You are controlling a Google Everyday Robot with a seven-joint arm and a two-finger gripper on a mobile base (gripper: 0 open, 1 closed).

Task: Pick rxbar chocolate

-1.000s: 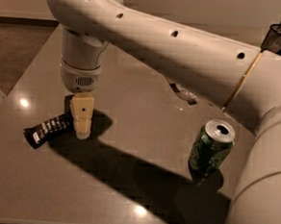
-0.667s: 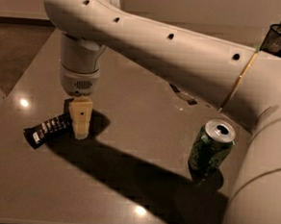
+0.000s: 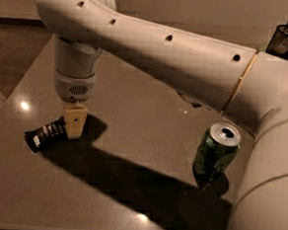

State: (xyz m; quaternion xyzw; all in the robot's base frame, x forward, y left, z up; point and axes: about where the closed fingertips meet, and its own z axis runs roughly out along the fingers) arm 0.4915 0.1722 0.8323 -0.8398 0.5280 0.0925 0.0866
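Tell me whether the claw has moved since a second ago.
Yes. The claw has edged left, away from the green can, toward the rxbar chocolate.

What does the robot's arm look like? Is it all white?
Mostly! The arm is a fat, smooth, creamy-white tube with small dark holes dotted along it and a thin gold ring at one joint. Its round wrist has a little grille like a speaker. The gripper at the end is pale tan, and it sits right by the black rxbar chocolate.
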